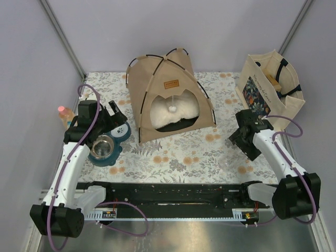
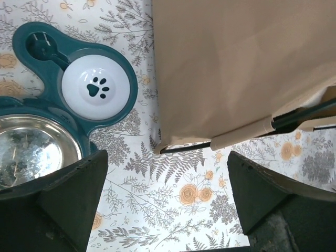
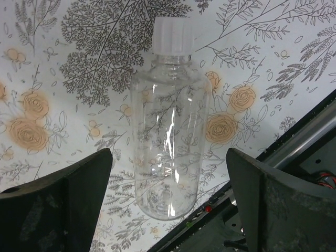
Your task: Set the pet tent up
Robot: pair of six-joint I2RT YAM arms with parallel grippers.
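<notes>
A table (image 1: 178,152) covered in a floral-print cloth fills the middle of the frame. On it, a tan pet tent (image 1: 157,84) stands at upper centre and a beige tote bag (image 1: 262,89) at upper right. A teal double-bowl feeder (image 1: 124,134) sits at left, and a clear plastic bottle (image 3: 168,131) lies toward lower right.

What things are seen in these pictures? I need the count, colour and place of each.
pet tent: 1, tan, black poles, far centre
cushion: 1, white, inside tent
pom-pom: 1, white, hanging in doorway
tote bag: 1, beige, floral print, far right
feeder: 1, teal, two bowls, left
clear bottle: 1, white cap, lying near right
pink-capped bottle: 1, left edge
tablecloth: 1, floral, under everything
left gripper: 1, black, open, between feeder and tent
right gripper: 1, black, open, above clear bottle
</notes>
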